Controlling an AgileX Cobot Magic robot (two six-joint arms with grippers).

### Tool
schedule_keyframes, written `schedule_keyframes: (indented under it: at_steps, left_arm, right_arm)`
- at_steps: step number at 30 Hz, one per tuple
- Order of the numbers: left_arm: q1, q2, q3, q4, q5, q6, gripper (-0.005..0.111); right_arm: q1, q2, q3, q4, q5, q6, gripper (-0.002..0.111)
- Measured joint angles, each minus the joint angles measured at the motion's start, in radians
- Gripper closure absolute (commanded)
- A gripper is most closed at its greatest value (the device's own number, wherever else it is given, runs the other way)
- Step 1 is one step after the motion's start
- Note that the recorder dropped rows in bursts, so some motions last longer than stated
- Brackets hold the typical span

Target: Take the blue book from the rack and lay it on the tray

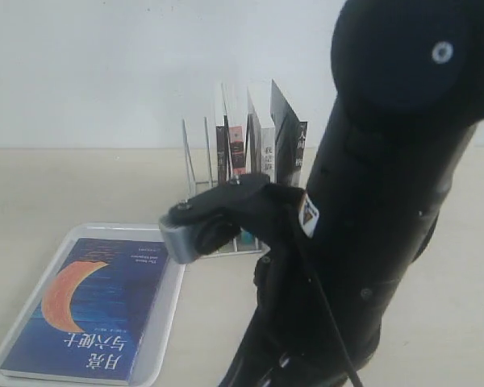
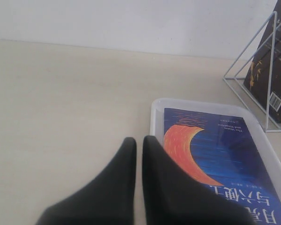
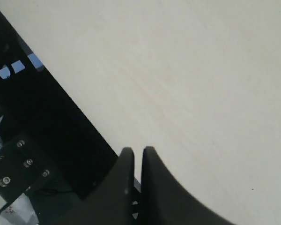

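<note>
The blue book (image 1: 89, 310) with its orange crescent lies flat, cover up, in the white tray (image 1: 168, 318) at the front left. In the left wrist view the blue book (image 2: 215, 159) fills the tray (image 2: 155, 117). My left gripper (image 2: 139, 141) hangs shut and empty above the tray's edge, apart from the book. The white wire rack (image 1: 195, 165) stands behind the tray, holding other books. Over the bare tabletop near its dark edge, my right gripper (image 3: 136, 151) is shut with nothing between its fingers.
Several upright books (image 1: 262, 137) stay in the rack, one black-covered (image 2: 267, 70). A large black arm (image 1: 387, 201) fills the right of the exterior view, its wrist camera (image 1: 185, 230) out in front of the rack. A white wall stands behind.
</note>
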Motion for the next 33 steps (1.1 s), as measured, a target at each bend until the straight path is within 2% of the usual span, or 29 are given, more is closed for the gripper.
schedule_keyframes:
  at_steps: [7, 22, 27, 33]
  left_arm:
    - [0.0, 0.0, 0.0, 0.0, 0.0, 0.0, 0.103]
    - [0.0, 0.0, 0.0, 0.0, 0.0, 0.0, 0.103]
    - [0.0, 0.0, 0.0, 0.0, 0.0, 0.0, 0.103]
    - [0.0, 0.0, 0.0, 0.0, 0.0, 0.0, 0.103]
  right_arm:
    - [0.0, 0.0, 0.036, 0.021, -0.069, 0.061, 0.108]
    - [0.0, -0.016, 0.036, 0.025, -0.205, 0.057, 0.108]
    - [0.0, -0.102, 0.078, 0.001, -0.385, 0.054, 0.108]
    - [0.0, -0.266, 0.25, -0.008, -0.682, 0.038, 0.108]
